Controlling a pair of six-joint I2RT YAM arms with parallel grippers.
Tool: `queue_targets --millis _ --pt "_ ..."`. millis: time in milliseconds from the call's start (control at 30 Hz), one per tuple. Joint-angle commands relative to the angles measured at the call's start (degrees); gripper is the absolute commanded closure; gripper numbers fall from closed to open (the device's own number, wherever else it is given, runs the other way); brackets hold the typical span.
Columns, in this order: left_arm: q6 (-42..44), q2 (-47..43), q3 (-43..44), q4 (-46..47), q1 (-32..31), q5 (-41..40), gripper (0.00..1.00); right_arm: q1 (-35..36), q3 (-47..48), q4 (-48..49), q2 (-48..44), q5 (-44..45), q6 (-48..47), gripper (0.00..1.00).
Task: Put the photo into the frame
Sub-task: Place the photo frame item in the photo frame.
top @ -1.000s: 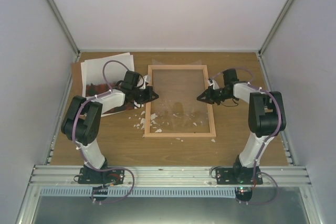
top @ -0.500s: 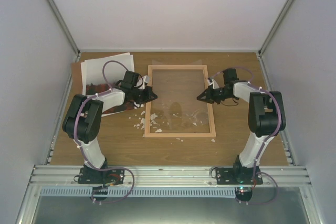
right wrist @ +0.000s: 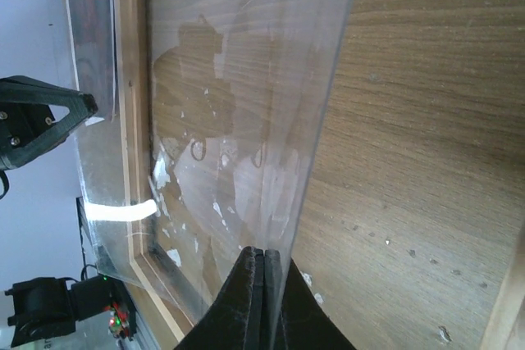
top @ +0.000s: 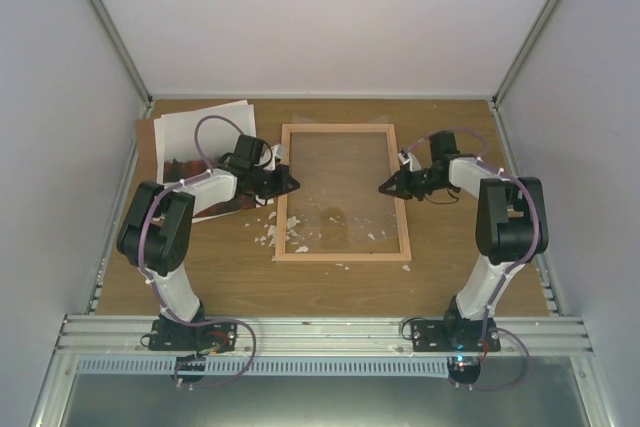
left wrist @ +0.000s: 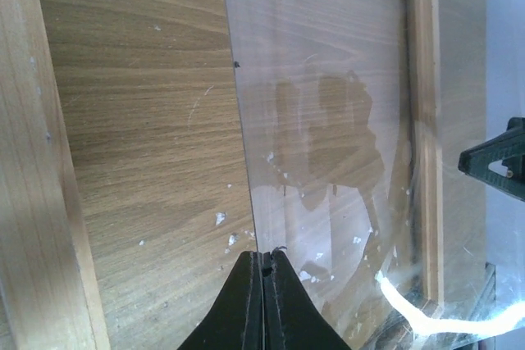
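Observation:
The frame (top: 340,258), thin light wood rails, lies flat mid-table. A clear pane (top: 340,172) spans it, gripped on both sides. My left gripper (top: 295,183) is shut on the pane's left edge (left wrist: 246,161), its fingertips (left wrist: 264,255) pressed together over the frame's opening. From the opposite side, my right gripper (top: 382,188) is shut on the right edge (right wrist: 328,120), fingertips (right wrist: 264,252) closed. The photo (top: 185,167), white-bordered with red-brown hills, lies left of the frame, partly under my left arm.
White sheets (top: 205,127) and a brown backing board (top: 146,142) lie under the photo at the back left. Small white scraps (top: 268,234) litter the wood by the frame's lower left corner and inside it. Enclosure walls stand on three sides.
The right gripper has drifted slightly right, and the reflections on the pane have shifted. Both grippers keep their hold.

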Motion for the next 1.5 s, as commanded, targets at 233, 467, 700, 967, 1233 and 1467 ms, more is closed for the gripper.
queue_targets --millis 233,467,700,967,1233,1467 --pt "0.6 -4.6 -1.8 1.5 0.8 1.1 1.00 -1.3 -2.6 -1.7 -4.0 -2.7 -1.9 0.99" --pt "0.1 -3.8 -3.6 3.0 0.8 0.8 1.00 -1.0 -2.0 -1.7 -1.4 -2.0 -3.2 0.99" --pt "0.0 -2.6 -3.6 3.6 0.7 0.8 0.99 -0.8 -2.0 -1.7 0.2 -1.0 -4.0 0.99" --pt "-0.3 -1.5 -3.2 3.9 0.3 0.5 0.97 -0.7 -1.8 -1.2 1.4 -0.5 -5.1 0.99" --pt "0.0 -1.6 -3.5 3.5 0.3 -0.5 0.85 -0.4 -2.3 0.3 2.3 -0.8 -5.7 0.99" --pt "0.2 -3.2 -3.6 2.4 0.3 -1.2 0.68 -0.1 -2.2 0.6 2.5 -0.6 -6.2 0.99"
